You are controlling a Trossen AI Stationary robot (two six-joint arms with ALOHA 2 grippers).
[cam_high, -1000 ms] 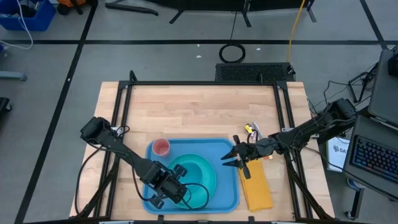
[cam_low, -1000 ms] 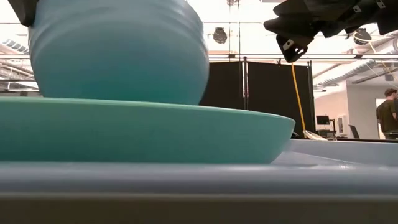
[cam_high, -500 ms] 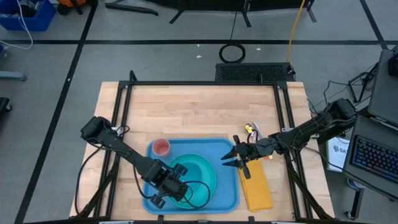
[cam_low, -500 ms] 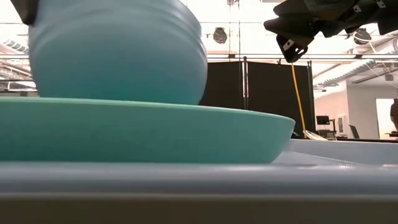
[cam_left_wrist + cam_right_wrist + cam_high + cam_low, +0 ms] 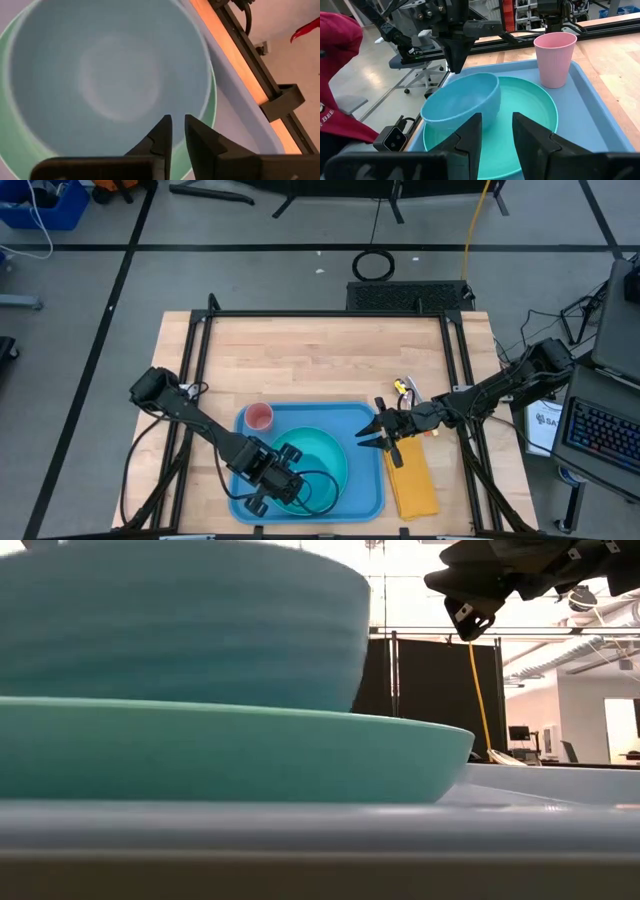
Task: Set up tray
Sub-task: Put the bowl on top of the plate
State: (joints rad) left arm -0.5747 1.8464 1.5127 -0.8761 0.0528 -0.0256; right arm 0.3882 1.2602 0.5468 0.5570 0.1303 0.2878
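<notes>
low view was mostly blocked by the bowl (image 5: 180, 625) & plate (image 5: 230, 755), w/ only the tray (image 5: 300, 830) rim across the bottom; the cup didn't show there. tray was a big flat blue plastic rectangle w/ rounded corners & raised rim, at the table's (image 5: 330, 360) near edge, centre. on it a round teal plate w/ a ribbed blue bowl sitting in it, & a ribbed pink cup (image 5: 554, 59) upright in a far corner. left gripper (image 5: 178, 131) hung just over the bowl's rim, fingers slightly apart, gripping nothing. right gripper (image 5: 366, 436) hovered at the tray's right edge, partly open, empty, above a yellow cloth (image 5: 412, 480); small items beside it too small to tell.
</notes>
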